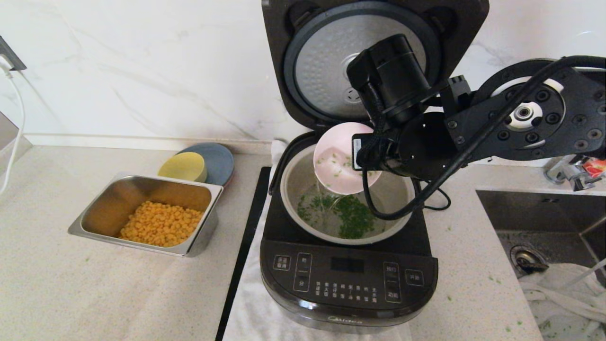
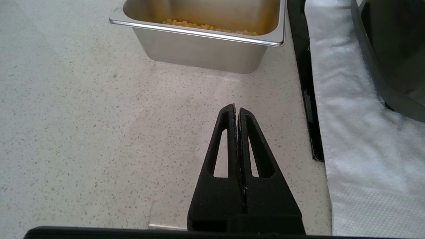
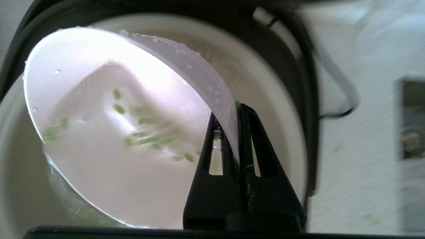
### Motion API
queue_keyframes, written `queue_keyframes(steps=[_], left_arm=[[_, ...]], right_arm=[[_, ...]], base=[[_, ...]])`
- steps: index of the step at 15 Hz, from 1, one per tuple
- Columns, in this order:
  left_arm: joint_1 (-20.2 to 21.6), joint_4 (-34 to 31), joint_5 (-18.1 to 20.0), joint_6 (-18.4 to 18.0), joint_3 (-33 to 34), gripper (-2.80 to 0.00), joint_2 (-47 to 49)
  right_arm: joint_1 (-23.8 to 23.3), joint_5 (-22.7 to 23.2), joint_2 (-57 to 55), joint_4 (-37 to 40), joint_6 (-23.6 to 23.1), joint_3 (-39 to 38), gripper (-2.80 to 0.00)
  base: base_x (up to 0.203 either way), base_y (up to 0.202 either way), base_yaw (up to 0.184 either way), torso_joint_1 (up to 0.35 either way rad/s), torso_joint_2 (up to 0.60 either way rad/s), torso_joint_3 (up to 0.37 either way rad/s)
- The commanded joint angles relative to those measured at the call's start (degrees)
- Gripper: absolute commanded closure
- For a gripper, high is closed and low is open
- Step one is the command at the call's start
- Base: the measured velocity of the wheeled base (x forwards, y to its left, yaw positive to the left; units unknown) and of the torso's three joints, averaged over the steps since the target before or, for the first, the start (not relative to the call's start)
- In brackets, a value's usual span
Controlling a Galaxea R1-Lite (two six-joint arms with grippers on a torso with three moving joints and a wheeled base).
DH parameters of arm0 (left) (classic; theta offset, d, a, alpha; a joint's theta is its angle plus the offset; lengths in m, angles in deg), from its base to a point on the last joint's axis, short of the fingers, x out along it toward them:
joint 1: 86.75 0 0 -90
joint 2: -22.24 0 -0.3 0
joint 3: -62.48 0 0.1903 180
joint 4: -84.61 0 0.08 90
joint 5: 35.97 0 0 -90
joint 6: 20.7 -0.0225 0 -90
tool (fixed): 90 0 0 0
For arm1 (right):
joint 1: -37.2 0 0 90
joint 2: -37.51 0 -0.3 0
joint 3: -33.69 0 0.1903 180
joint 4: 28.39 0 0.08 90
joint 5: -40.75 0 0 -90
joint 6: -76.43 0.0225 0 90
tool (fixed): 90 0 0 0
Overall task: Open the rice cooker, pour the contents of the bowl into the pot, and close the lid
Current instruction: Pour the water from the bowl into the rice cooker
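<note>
Bowl tipped over the open pot

Right gripper (image 3: pixel 236 111) pinches the bowl (image 1: pixel 342 163) rim above the pot (image 1: pixel 289 189); greens (image 1: pixel 352 218) lie inside. Left gripper (image 2: pixel 236 109) is closed, empty, by the tray (image 2: pixel 206 49).

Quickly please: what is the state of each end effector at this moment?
Left end effector: closed, empty, above the counter.
Right end effector: closed on the rim of the bowl, tilted over the pot.

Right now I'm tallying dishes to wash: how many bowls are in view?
2. The pink bowl is tipped over the pot, held at its rim by the right gripper. A yellow bowl sits behind the steel tray, on stacked plates that might hide more.
</note>
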State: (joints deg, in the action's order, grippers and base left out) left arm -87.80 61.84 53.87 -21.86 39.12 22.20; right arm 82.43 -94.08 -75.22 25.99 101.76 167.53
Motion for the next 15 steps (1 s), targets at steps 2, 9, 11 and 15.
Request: queue_keyframes(steps=[2,9,11,15], left_arm=[[-0.01,0.02,-0.02,0.02,0.44,0.00,-0.05],[-0.01,0.02,-0.02,-0.03,0.44,0.00,-0.05],[-0.01,0.02,-0.02,0.02,0.44,0.00,-0.05],[-0.01,0.02,-0.02,0.02,0.44,0.00,-0.05]], right_arm=[[1.84,-7.94,-0.40,-4.23,-6.98,-1.73,0.00],[2.26,-16.32,0.21,-33.44,-29.47,-13.69,0.00],[2.31,-16.49,0.45,-42.74,-36.36,-17.27,0.00],[2.37,-16.46,-0.16,-61.32,-50.13,-23.92,0.00]], base=[[0.000,0.000,0.000,0.000,0.00,0.000],[0.000,0.000,0.000,0.000,0.00,0.000],[0.000,0.000,0.000,0.000,0.00,0.000],[0.000,0.000,0.000,0.000,0.00,0.000]])
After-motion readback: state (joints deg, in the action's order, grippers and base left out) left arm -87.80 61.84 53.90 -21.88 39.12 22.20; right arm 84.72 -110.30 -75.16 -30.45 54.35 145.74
